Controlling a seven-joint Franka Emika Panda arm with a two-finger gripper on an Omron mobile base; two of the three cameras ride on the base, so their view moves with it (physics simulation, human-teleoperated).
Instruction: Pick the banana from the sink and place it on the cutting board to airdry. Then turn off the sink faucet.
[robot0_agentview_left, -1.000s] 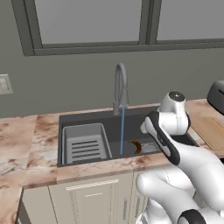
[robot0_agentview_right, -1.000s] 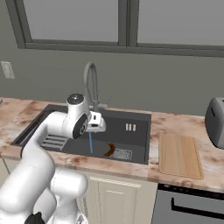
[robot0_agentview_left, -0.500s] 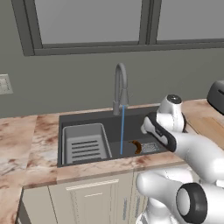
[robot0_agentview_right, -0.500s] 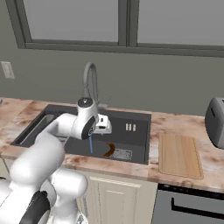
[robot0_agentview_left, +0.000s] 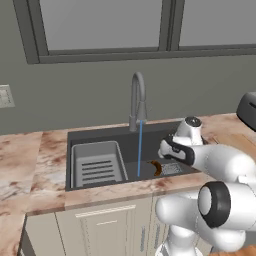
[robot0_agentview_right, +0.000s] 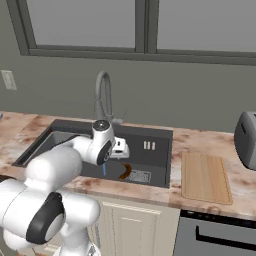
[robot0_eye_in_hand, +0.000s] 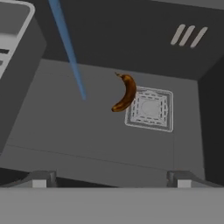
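The jaws are seen spread wide in the hand view, two tips at the bottom edge, nothing grasped between them; the gripper (robot0_eye_in_hand: 111, 178) is held above the sink floor. In the left base view the gripper (robot0_agentview_left: 167, 150) is poised over the right part of the basin, and in the right base view the gripper (robot0_agentview_right: 120, 149) is seen over its middle.

The banana (robot0_eye_in_hand: 124, 92) is lying on the sink bottom, brown-orange, curved, with its lower end just left of the square drain grate (robot0_eye_in_hand: 150, 109). It is untouched and well below the jaws. The banana is also found beside the grate in the left base view (robot0_agentview_left: 156, 167) and the right base view (robot0_agentview_right: 124, 171).

A blue water stream (robot0_eye_in_hand: 68, 48) is seen falling left of the banana, apart from it, so the tap is still running. The ribbed tray insert (robot0_agentview_left: 96, 164) is set in the left part of the sink (robot0_agentview_left: 100, 137).

The cutting board (robot0_agentview_right: 205, 177) is laid flat on the surface (robot0_agentview_right: 200, 142) right of the sink, bare on top. The sink faucet (robot0_agentview_left: 138, 100) is standing at the back rim, spout arched over the basin. A toaster (robot0_agentview_right: 246, 140) is placed at the far right, behind the board. A window (robot0_agentview_right: 145, 25) is seen in the wall beyond.
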